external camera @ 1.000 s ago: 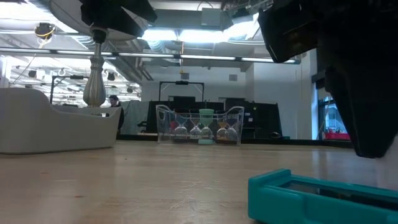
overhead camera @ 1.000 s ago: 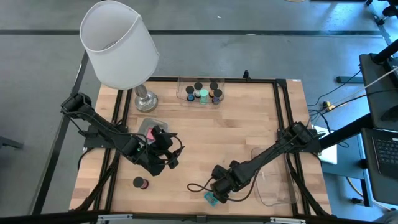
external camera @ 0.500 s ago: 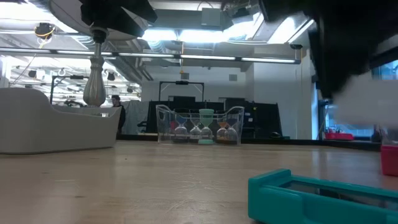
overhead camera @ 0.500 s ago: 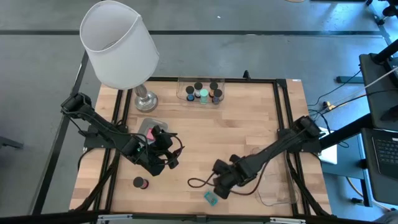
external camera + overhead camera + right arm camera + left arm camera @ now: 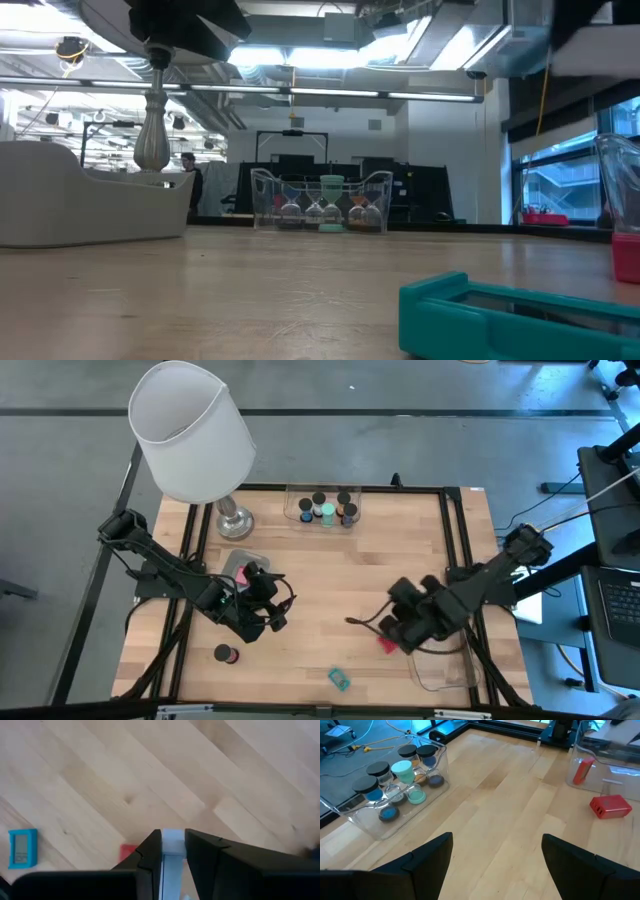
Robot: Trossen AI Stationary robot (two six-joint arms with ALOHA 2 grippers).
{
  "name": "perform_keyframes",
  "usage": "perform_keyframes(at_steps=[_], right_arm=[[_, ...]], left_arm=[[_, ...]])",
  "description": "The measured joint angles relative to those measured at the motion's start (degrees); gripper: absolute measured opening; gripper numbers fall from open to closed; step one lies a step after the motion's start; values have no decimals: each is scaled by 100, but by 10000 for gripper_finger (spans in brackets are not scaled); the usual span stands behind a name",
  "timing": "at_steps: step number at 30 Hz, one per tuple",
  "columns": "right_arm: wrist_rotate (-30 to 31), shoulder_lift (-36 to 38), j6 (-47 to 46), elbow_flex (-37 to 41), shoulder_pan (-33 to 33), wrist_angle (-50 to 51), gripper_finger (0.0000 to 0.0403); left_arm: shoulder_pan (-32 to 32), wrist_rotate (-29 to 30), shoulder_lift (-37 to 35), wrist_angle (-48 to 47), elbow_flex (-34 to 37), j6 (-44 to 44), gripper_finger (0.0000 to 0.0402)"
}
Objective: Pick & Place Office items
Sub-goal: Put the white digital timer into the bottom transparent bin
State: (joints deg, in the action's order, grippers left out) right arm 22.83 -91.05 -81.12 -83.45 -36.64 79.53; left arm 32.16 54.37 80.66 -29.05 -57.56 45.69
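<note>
Office items: scattered over the wooden table [image 5: 330, 580]. Sand timers, mostly black-capped with one teal, sit in a clear tray [image 5: 322, 508] at the far edge; a teal digital timer lies near the front edge; a red block [image 5: 386, 644] lies just beside the right gripper; a sand timer with a black top [image 5: 225, 654] and red below it stands front left.
Item in hand: small white stick [image 5: 172, 852], seen in the right wrist view pinched between the two dark fingers.
Right gripper [image 5: 400, 628]: closed narrowly on the white stick, raised above the table, near the clear tray [image 5: 445, 665] at the front right.
Left gripper [image 5: 495, 850]: fingers spread wide, nothing between them; waits over the left side of the table by a tray holding pink pieces [image 5: 240, 572].
Step in hand (judgement): carrying the stick to the front-right tray.
How to do it well: keep the pinch firm, since the stick is thin and could pivot; travel high enough to pass over the tray wall; centre over the tray floor, lower inside the walls, then release.
Risk: clipping the red block or the tray rim on the way across.
</note>
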Motion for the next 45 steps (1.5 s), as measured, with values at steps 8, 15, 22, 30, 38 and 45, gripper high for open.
perform_keyframes(at_steps=[8, 15, 22, 30, 38, 45], right_arm=[[-366, 118, -1670, 267, -851, 1062, 72], [-1241, 120, -2693, 1105, -1352, 987, 72], [-2017, 120, -2722, 2133, -1410, 369, 73], [-2074, 120, -2323, 2871, -1318, -902, 73], [-2074, 120, -2319, 3226, -1303, -1227, 73], [-1965, 120, -2300, 3231, -1303, -1235, 84]], left_arm=[[-2, -20, 0, -75, 0, 4, 303], [-2, -26, 0, -75, 0, 14, 303], [-2, -26, 0, -75, 0, 22, 303], [-2, -26, 0, -73, 0, 15, 303], [-2, -25, 0, -75, 0, 9, 303], [-2, -24, 0, -73, 0, 4, 303]])
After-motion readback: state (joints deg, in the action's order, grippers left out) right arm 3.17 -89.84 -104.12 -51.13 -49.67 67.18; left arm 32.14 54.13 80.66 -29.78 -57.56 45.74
